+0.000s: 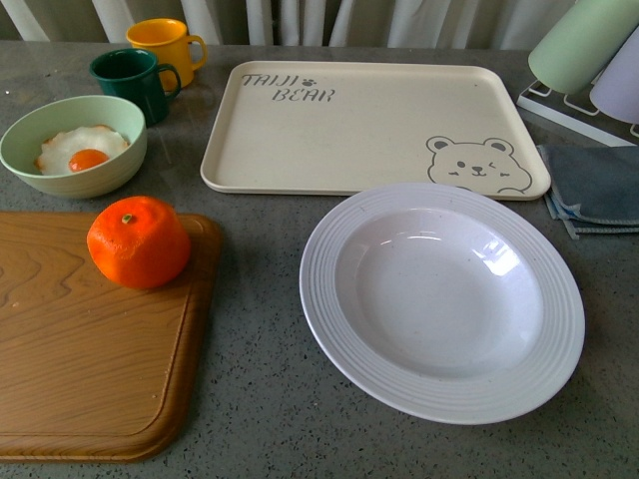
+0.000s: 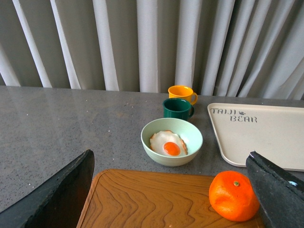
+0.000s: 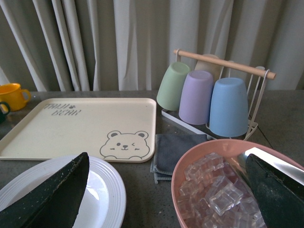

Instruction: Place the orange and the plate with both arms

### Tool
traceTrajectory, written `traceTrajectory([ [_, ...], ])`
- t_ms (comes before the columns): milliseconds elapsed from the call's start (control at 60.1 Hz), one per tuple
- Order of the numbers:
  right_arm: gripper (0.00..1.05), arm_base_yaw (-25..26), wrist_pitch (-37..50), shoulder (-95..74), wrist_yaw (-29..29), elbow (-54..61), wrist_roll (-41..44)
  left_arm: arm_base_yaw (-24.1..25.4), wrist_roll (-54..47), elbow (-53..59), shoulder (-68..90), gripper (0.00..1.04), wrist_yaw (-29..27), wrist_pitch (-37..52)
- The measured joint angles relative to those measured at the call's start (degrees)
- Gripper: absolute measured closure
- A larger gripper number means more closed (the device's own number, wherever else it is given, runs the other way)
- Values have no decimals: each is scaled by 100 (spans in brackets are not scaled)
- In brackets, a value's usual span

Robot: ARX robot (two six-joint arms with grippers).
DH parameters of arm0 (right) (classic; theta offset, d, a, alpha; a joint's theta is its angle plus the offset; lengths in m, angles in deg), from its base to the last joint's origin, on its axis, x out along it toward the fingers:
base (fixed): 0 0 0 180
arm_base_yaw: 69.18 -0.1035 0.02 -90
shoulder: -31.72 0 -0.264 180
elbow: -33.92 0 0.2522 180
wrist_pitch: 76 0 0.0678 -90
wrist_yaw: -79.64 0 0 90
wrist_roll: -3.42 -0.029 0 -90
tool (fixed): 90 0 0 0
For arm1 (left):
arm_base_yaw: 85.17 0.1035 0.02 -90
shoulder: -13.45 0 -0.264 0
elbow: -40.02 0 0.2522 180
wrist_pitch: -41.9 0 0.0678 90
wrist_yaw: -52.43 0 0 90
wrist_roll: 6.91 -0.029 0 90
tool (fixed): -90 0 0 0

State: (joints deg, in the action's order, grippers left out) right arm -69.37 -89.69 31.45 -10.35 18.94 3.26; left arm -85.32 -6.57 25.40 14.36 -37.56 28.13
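The orange (image 1: 138,241) sits on the far right corner of a wooden cutting board (image 1: 90,349). It also shows in the left wrist view (image 2: 233,195), close to one finger of my open left gripper (image 2: 171,209), which hangs above the board, empty. The white ridged plate (image 1: 442,297) lies on the grey table at the right, empty. In the right wrist view its rim (image 3: 111,194) shows beside one finger of my open right gripper (image 3: 166,204). Neither gripper shows in the front view.
A cream bear tray (image 1: 369,125) lies behind the plate. A pale green bowl with a fried egg (image 1: 75,145), a green mug (image 1: 135,80) and a yellow mug (image 1: 165,45) stand at the back left. A grey cloth (image 1: 594,190), a cup rack (image 3: 213,95) and a pink bowl of ice cubes (image 3: 213,190) are on the right.
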Motion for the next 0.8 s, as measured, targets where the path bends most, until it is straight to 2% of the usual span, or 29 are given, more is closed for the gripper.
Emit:
traceTrajectory([
  [799, 9, 0, 0, 0, 0, 0, 0, 0, 2, 0, 0, 9, 0, 0],
])
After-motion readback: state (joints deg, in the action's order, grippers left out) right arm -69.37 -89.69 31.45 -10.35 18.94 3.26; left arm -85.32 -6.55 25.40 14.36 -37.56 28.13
